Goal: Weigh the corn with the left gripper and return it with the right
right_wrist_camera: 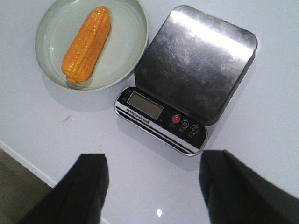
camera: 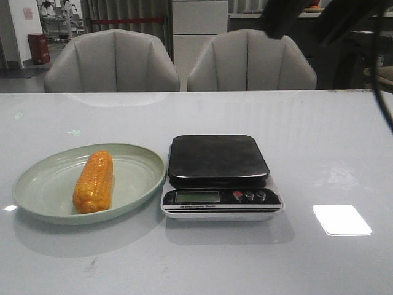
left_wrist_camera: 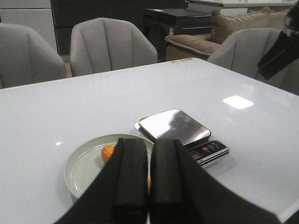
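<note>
A short cob of corn (camera: 93,182) lies in a pale green plate (camera: 37,184) left of a digital kitchen scale (camera: 219,175). Likely light, rigid and bumpy, it looks best gripped across its middle. The left gripper (left_wrist_camera: 148,186) has fingers pressed together; the right gripper (right_wrist_camera: 154,193) hovers with fingers wide apart, empty.

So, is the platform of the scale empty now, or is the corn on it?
Empty. The scale has a bare platform, and the corn lies in the plate beside it.
</note>
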Motion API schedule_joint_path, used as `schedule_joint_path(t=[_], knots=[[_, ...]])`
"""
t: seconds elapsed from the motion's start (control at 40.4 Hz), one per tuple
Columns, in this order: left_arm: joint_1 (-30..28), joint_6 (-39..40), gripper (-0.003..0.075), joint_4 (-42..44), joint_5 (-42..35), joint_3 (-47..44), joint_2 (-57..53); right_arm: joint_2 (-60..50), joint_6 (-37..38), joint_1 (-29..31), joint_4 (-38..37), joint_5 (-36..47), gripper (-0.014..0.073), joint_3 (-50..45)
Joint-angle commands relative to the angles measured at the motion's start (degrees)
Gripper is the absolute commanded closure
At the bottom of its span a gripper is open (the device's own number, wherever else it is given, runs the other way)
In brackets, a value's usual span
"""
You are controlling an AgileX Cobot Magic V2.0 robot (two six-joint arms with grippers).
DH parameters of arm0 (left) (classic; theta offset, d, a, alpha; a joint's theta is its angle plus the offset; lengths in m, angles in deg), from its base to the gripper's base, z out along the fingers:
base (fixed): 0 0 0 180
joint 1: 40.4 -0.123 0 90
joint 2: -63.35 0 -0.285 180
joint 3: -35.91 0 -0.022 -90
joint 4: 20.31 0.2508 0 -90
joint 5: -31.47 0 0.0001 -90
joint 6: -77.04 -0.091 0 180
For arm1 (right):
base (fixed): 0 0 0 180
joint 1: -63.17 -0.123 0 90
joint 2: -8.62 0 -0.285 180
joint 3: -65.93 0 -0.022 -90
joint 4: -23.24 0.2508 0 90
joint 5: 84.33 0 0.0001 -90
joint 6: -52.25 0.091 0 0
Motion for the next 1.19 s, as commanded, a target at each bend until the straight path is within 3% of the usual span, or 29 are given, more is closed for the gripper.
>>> schedule_joint_path(t=[0.0,0.693,1.015,1.089,1.163], knots=[[-0.09,0.15,0.0599,0.38,-4.7,1.23,-0.87,-8.43,-0.92,0.43,1.04,6.32,0.0069,-3.47],[-0.09,0.15,0.0599,0.38,-4.7,1.23,-0.87,-58.91,-3.98,0.43,-0.23,24.57,0.0069,-37.66],[-0.09,0.15,0.0599,0.38,-4.7,1.23,-0.87,-64.62,-3.98,0.43,-0.26,30.37,0.0074,-46.52],[-0.09,0.15,0.0599,0.38,-4.7,1.23,-0.87,-64.62,-3.98,0.43,-0.26,30.37,0.0145,-46.88],[-0.09,0.15,0.0599,0.38,-4.7,1.14,-0.87,-64.62,-3.98,0.43,-0.31,30.37,0.0327,-47.07]])
